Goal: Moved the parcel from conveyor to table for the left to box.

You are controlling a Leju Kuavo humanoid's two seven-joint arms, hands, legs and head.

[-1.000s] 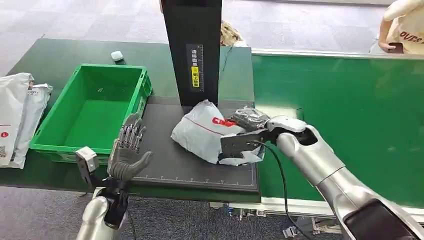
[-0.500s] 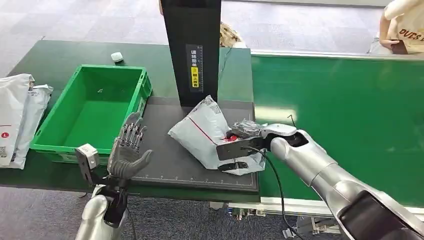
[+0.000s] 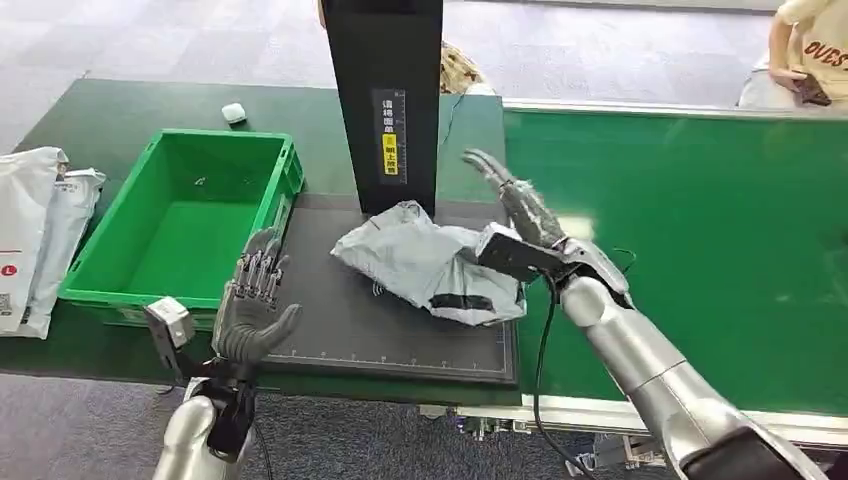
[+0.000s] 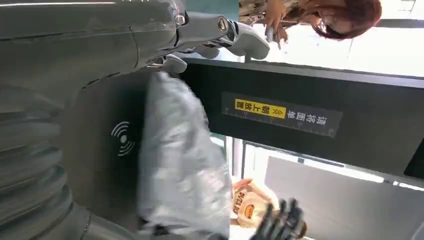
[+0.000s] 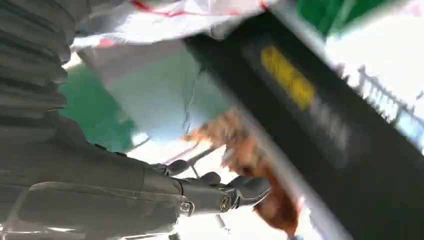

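Observation:
The grey plastic parcel [image 3: 430, 262] is crumpled and tipped up on the black mat [image 3: 340, 330], just in front of the black upright scanner post [image 3: 386, 100]. My right hand [image 3: 520, 205] is lifted above the parcel's right end, fingers spread, holding nothing. My left hand [image 3: 255, 305] stands upright with fingers apart at the mat's near left corner, a short way left of the parcel. The left wrist view shows the parcel [image 4: 175, 165] tipped up beside the scanner post [image 4: 300, 120], with my left hand [image 4: 75, 75] holding nothing. The blurred right wrist view shows my right hand [image 5: 125, 195] free of the parcel [image 5: 165, 20].
An empty green crate [image 3: 185, 220] stands left of the mat. White mailers [image 3: 35, 230] lie at the far left edge. A small white object [image 3: 234, 112] sits behind the crate. The green conveyor [image 3: 700, 240] spans the right. A person [image 3: 800, 55] sits at the far right corner.
My right hand let go of the parcel and rose up and back with fingers spread. The parcel dropped onto the mat and is still tipped up and moving, grey side towards my left hand. My left hand barely moved.

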